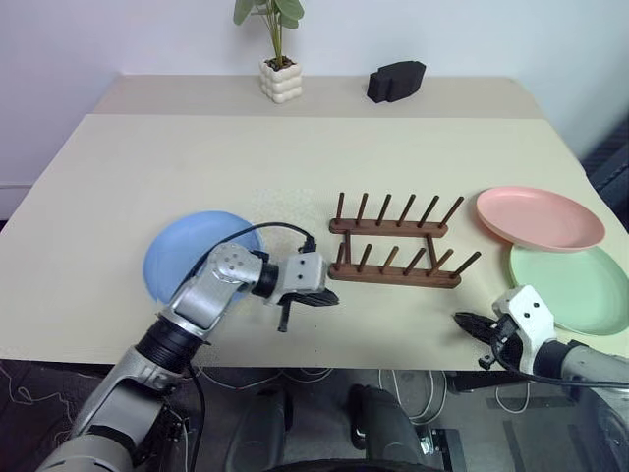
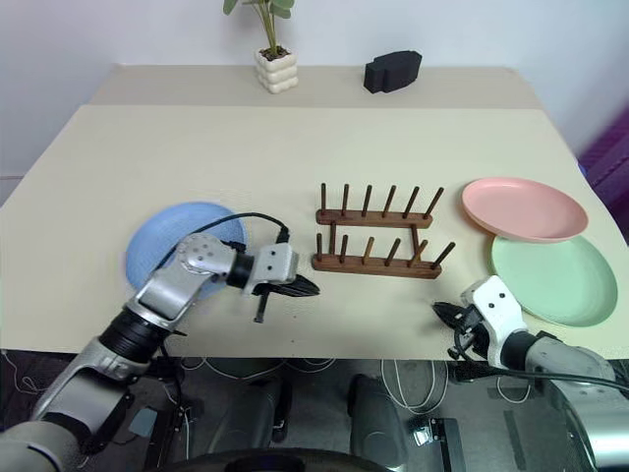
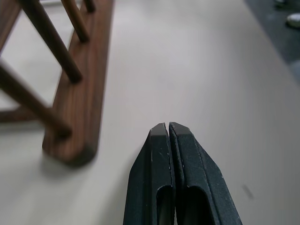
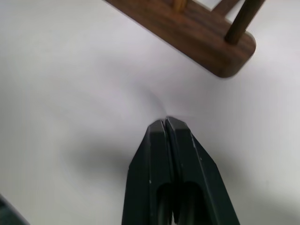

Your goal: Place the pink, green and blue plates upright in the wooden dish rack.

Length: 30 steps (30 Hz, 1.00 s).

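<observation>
The wooden dish rack (image 1: 393,246) stands empty at the table's middle. The blue plate (image 1: 192,258) lies flat to its left, partly covered by my left arm. At the right the pink plate (image 1: 539,218) lies flat, its near rim over the far edge of the green plate (image 1: 578,287). My left gripper (image 1: 332,299) is shut and empty, pointing at the rack's near left end (image 3: 77,117) just above the table. My right gripper (image 1: 460,320) is shut and empty too, low at the front edge, aimed toward the rack's near right end (image 4: 220,51).
A small potted plant (image 1: 281,79) and a black block (image 1: 396,81) sit at the far edge of the table (image 1: 197,167). The table's front edge runs just under both grippers. A black cable loops over my left wrist.
</observation>
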Each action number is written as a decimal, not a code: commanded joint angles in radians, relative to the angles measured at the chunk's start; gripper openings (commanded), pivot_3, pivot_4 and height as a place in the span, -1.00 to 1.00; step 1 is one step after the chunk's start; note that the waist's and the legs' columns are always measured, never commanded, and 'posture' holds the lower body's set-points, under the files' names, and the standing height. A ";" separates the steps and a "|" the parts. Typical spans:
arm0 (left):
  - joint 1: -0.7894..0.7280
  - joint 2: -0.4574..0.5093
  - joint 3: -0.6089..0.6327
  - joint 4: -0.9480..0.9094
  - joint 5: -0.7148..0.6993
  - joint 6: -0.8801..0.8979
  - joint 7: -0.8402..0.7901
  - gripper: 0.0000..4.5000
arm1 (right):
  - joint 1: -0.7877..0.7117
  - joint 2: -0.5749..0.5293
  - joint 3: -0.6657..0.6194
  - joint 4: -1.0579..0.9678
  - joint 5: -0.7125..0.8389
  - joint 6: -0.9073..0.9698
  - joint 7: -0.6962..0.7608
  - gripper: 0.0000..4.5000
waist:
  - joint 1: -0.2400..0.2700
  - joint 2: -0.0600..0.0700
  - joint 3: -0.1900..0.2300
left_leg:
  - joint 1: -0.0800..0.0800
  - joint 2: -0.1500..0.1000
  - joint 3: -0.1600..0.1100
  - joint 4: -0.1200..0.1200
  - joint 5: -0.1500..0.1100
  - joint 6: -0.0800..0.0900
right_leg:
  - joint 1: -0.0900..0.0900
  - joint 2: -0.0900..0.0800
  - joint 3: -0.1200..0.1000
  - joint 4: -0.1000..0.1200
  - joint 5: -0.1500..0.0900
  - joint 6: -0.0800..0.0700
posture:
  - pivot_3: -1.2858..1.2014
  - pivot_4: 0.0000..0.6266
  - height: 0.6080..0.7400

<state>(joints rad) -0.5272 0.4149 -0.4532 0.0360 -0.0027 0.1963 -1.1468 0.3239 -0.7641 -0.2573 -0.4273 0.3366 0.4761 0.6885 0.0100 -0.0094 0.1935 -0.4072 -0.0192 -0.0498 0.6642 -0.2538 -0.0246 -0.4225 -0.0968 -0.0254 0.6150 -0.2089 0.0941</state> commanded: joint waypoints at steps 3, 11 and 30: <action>0.003 -0.035 -0.011 -0.010 0.064 0.016 0.109 -0.98 | -0.090 0.006 0.065 0.066 -0.061 -0.023 -0.010 -1.00 | -0.001 -0.001 -0.001 | 0.001 0.000 0.000 0.000 0.000 0.000 | 0.000 0.000 0.000 0.000 0.000 0.000 | 0.03 -0.52 1.00; -0.006 -0.090 0.018 0.081 0.110 -0.011 0.264 -0.98 | -0.264 0.038 0.146 0.191 -0.155 -0.063 -0.060 -1.00 | -0.001 -0.002 -0.002 | 0.002 0.000 0.000 0.001 0.000 0.000 | 0.002 0.000 0.000 0.000 0.000 0.000 | 0.03 -0.52 1.00; -0.046 -0.133 0.069 0.147 0.128 -0.001 0.430 -0.98 | -0.448 0.106 0.197 0.357 -0.238 -0.172 -0.092 -1.00 | 0.001 -0.002 -0.002 | 0.004 0.000 0.000 0.001 0.000 0.000 | 0.004 0.000 0.000 0.001 0.002 0.003 | 0.03 -0.52 1.00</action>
<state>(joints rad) -0.5575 0.2814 -0.4043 0.1969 0.1244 0.1910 -0.7173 -0.1189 -0.6576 -0.0525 -0.0633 0.1022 0.3200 0.5991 0.0111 -0.0116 0.1915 -0.4037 -0.0196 -0.0500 0.6652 -0.2537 -0.0246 -0.4184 -0.0965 -0.0254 0.6157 -0.2066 0.0967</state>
